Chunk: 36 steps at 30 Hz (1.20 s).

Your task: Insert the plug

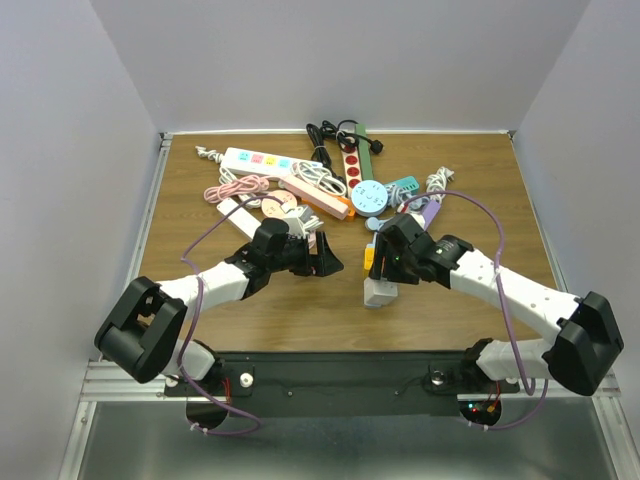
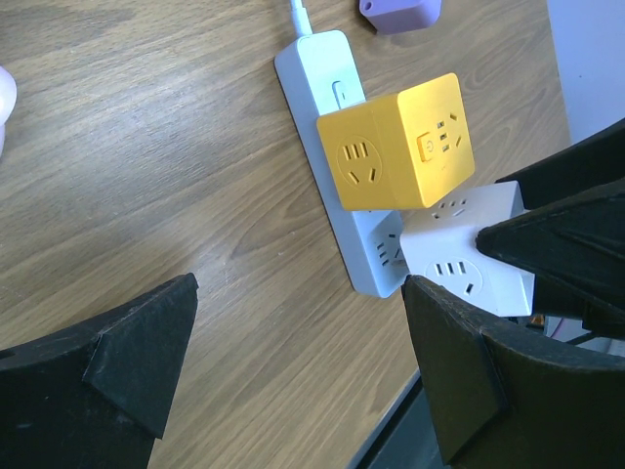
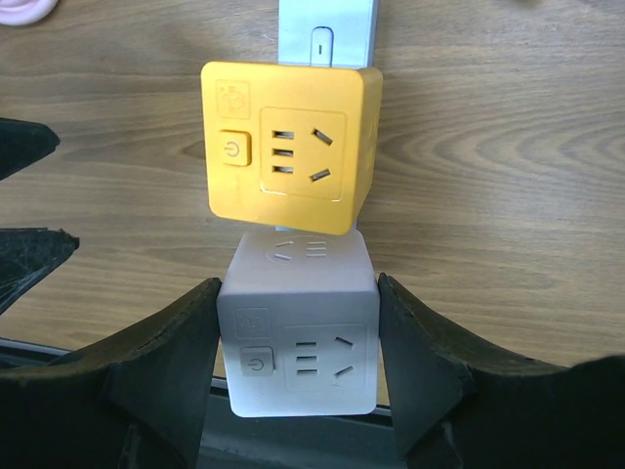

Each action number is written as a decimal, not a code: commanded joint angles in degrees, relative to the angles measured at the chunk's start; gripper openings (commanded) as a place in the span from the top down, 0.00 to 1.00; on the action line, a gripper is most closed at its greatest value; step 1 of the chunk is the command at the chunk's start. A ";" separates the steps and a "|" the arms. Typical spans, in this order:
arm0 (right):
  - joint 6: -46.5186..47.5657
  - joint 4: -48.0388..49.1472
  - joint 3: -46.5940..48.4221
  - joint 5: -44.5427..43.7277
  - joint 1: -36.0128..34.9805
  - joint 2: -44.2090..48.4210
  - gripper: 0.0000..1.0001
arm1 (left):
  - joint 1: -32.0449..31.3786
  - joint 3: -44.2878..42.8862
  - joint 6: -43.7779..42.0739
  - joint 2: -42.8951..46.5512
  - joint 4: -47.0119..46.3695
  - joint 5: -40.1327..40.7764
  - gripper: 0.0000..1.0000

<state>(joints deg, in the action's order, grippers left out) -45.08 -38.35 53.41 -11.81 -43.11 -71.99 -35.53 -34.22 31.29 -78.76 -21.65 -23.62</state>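
Observation:
A white cube adapter (image 3: 298,332) sits between my right gripper's (image 3: 298,363) fingers, which are shut on its two sides. It is at the near end of a light blue power strip (image 2: 332,117), right beside a yellow cube adapter (image 3: 288,147) that stands on the strip. I cannot tell whether the white cube is seated in the strip. In the top view the right gripper (image 1: 383,285) holds the cube (image 1: 379,293) below the yellow one (image 1: 370,258). My left gripper (image 2: 303,371) is open and empty, to the left of the strip over bare wood (image 1: 325,258).
A heap of power strips, plugs and coiled cables (image 1: 300,180) fills the back middle of the table. A purple adapter (image 2: 400,12) lies beyond the strip's far end. The table's near edge (image 2: 391,430) runs just below the white cube.

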 commanded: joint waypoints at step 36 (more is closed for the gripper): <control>-2.12 2.75 0.56 -5.59 -3.47 -5.97 0.99 | 0.20 0.03 -1.49 0.54 -1.99 -0.11 0.02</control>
<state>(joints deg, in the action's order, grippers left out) -46.76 -35.97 53.23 -16.05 -44.64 -75.61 -35.53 -34.22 30.87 -78.81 -21.63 -23.55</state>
